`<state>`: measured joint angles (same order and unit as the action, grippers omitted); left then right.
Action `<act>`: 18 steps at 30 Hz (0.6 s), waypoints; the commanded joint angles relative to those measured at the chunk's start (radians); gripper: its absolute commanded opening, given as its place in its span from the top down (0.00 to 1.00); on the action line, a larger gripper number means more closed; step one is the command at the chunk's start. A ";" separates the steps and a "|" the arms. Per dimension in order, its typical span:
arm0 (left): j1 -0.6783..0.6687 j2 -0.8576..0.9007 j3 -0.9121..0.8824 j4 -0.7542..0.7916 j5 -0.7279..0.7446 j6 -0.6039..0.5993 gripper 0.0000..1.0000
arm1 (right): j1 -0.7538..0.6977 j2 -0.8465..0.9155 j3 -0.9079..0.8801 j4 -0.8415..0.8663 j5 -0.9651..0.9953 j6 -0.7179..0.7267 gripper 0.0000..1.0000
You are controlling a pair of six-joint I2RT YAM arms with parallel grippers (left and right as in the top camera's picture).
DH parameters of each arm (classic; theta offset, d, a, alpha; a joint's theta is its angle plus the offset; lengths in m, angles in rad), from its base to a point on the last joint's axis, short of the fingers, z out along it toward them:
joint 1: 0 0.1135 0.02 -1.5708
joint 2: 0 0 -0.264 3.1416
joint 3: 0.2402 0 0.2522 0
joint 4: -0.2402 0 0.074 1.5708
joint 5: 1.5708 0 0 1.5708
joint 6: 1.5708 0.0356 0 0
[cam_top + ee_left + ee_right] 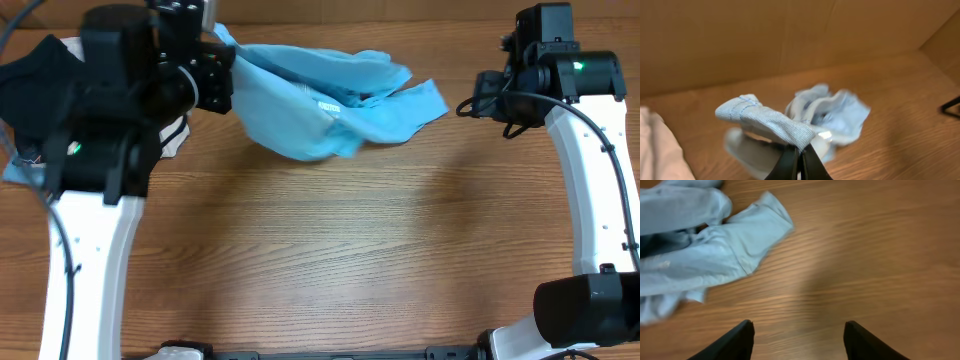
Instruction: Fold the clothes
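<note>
The light sky-blue T-shirt [330,100] lies bunched at the back middle of the wooden table, with a bit of white print showing. My left gripper [800,152] is shut on a fold of the T-shirt [775,122] and holds that edge lifted at the shirt's left end; in the overhead view its jaws are hidden under the left arm [195,70]. My right gripper [797,330] is open and empty above bare wood, to the right of the T-shirt's [715,250] sleeve end. In the overhead view the right gripper [490,95] sits at the back right.
A black garment [35,80] lies at the back left under the left arm, with a pale cloth [660,150] beside it. A brown cardboard wall [765,35] stands behind the table.
</note>
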<state>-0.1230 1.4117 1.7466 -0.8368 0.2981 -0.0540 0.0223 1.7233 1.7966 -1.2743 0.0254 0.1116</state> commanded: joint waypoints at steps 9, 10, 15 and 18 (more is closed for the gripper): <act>-0.003 -0.021 0.018 -0.130 -0.092 0.007 0.96 | 0.127 0.094 0.003 0.066 -0.278 -0.180 0.32; -0.003 -0.023 0.018 -0.137 -0.099 0.008 0.96 | 0.139 0.111 0.003 0.080 -0.278 -0.181 0.32; -0.003 -0.052 0.019 -0.140 -0.182 0.013 0.96 | 0.195 0.209 0.003 0.178 -0.279 -0.191 0.23; -0.003 -0.082 0.019 -0.140 -0.222 0.013 0.96 | 0.219 0.278 0.003 0.217 -0.299 -0.191 0.23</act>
<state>-0.1230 1.3891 1.7569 -0.9806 0.1509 -0.0525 0.2245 1.9537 1.7966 -1.0763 -0.2409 -0.0647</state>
